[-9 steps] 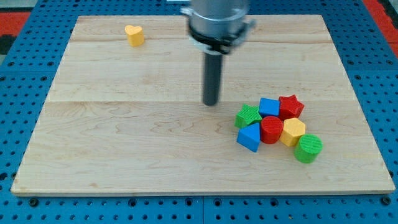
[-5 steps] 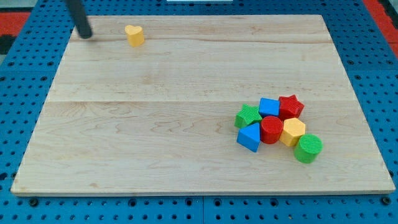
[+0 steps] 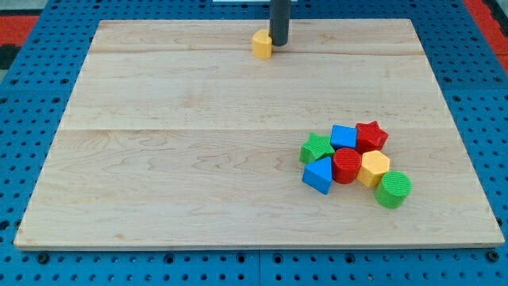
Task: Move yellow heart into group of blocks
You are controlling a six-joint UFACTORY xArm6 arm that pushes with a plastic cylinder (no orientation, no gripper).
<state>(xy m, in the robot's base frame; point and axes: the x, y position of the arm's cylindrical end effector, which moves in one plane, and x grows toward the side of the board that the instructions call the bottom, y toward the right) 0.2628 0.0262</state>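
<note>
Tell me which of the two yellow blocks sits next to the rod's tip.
The yellow heart, alone near the view's top, just left of my tip. The other, a yellow hexagon, sits packed in the group at lower right.

— What sort of place is this?
— A lab bench, I'd say: my wooden board (image 3: 159,159) lies on a blue perforated base (image 3: 32,262), with small printed test blocks (image 3: 353,163) for pushing trials

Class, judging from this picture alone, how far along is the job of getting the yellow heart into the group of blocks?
Done: nothing visibly finished. In hand: my tip is right beside the yellow heart, on its right in the view, near the board's top edge. Left: the heart remains far from the group around the red cylinder at lower right.
</note>
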